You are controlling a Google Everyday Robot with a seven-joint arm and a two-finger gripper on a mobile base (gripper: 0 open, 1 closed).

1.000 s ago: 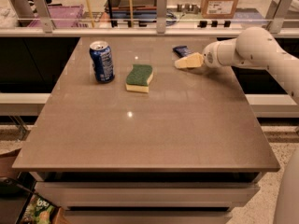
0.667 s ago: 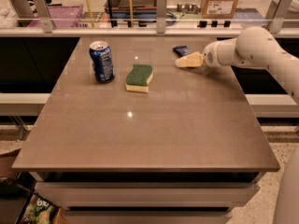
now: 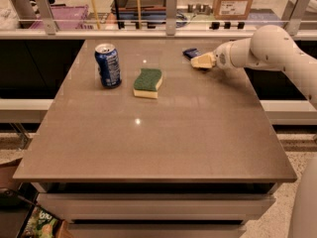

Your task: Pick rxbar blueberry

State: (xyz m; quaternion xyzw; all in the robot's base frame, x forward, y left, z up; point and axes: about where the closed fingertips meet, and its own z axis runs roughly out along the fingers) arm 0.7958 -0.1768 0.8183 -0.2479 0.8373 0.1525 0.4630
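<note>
1. rxbar blueberry (image 3: 190, 53): 1 (flat, dark blue).
2. soda can (image 3: 108, 65): 1, upright.
3. sponge (image 3: 148, 82): 1.
4. gripper (image 3: 202, 61): 1, far right of the table, just beside the bar.
5. table (image 3: 158, 148): 1.

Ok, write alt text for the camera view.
A robot arm's pincer is low at the far right of a brown table, next to a small dark blue snack bar. A blue soda can stands far left, with a green sponge lying between them.

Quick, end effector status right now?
End effector: at the far right of the table, right by the rxbar blueberry; open or closed cannot be told.
</note>
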